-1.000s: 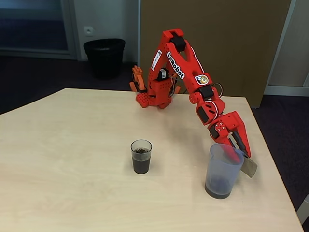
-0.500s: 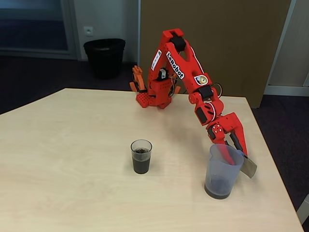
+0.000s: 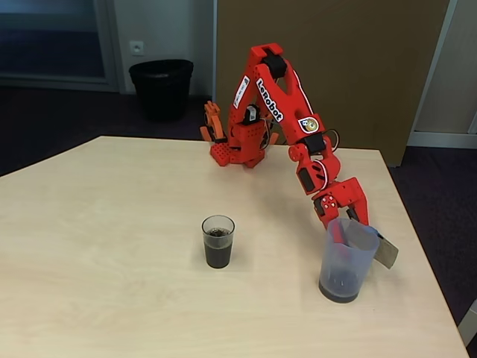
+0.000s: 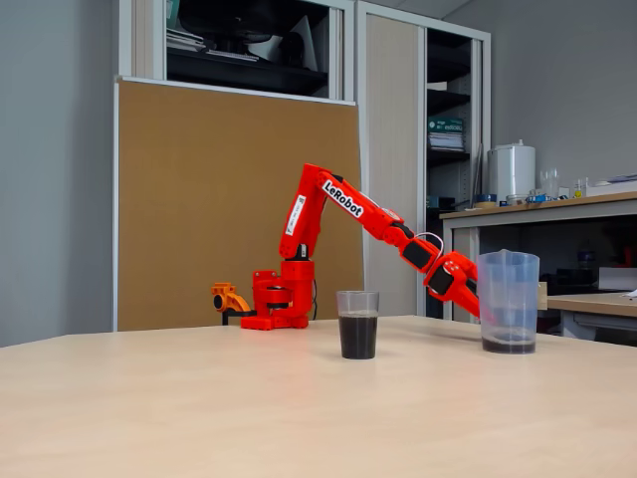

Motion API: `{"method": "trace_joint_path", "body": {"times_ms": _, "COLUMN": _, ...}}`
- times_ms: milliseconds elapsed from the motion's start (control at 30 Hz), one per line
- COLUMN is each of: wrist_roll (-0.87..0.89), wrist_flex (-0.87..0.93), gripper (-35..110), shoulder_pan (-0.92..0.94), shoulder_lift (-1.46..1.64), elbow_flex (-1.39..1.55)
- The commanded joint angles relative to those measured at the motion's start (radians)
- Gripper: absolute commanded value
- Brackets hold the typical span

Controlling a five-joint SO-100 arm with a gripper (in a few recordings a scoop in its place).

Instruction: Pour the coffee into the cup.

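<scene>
The cup [image 3: 218, 242] [image 4: 357, 324] is a small clear tumbler standing upright mid-table, well over half full of dark coffee [image 3: 218, 256] [image 4: 357, 337]. To its right in both fixed views stands a taller translucent pitcher [image 3: 345, 261] [image 4: 508, 302] with a thin dark layer at its bottom and a cardboard-taped handle [image 3: 378, 249]. My red gripper [image 3: 350, 218] [image 4: 470, 295] sits low behind the pitcher's rim, beside the handle. Its jaws are only slightly open. The fingertips are partly hidden by the pitcher.
The arm's red base [image 3: 237, 149] is fixed at the table's far edge. The table's right edge [image 3: 425, 261] runs close to the pitcher. A black bin [image 3: 161, 88] stands on the floor behind. Bare tabletop lies left of the cup.
My gripper has let go of the pitcher's handle and moved down and left, so the cardboard handle now shows uncovered. The pitcher and the cup have stayed in place.
</scene>
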Motion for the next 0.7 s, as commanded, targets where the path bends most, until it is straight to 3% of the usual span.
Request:
{"method": "trace_joint_path", "body": {"times_ms": 0, "wrist_roll": 0.017, "wrist_flex": 0.018, "gripper": 14, "shoulder_pan": -0.006, "shoulder_lift": 0.083, "elbow_flex": 0.002}}
{"method": "trace_joint_path", "body": {"times_ms": 400, "wrist_roll": 0.063, "wrist_flex": 0.020, "gripper": 12, "shoulder_pan": -0.011, "shoulder_lift": 0.150, "elbow_flex": 0.138}}
{"method": "trace_joint_path", "body": {"times_ms": 667, "wrist_roll": -0.028, "wrist_flex": 0.046, "gripper": 6, "shoulder_pan": 0.008, "shoulder_lift": 0.316, "elbow_flex": 0.313}}
